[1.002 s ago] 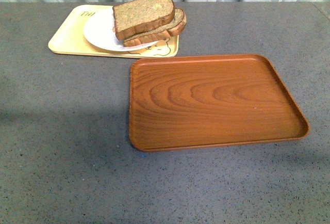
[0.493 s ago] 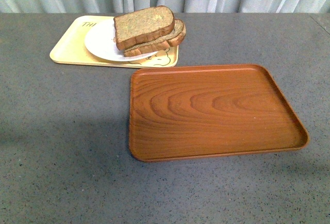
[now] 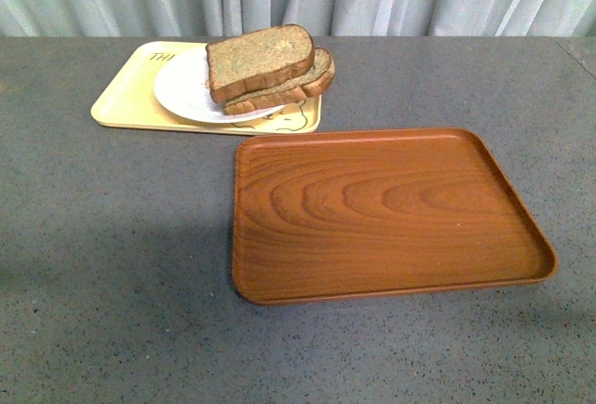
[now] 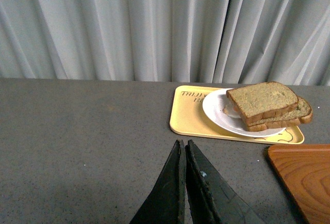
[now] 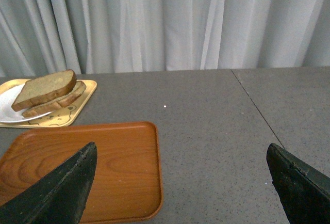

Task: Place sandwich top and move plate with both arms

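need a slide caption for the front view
Stacked bread slices on a white plate, yellow tray behind empty wood-grain tray.

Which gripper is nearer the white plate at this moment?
Left, as far as the wrist views show. The left gripper is shut, facing the plate across bare table. The right gripper is open, above the wooden tray, the plate beyond it.
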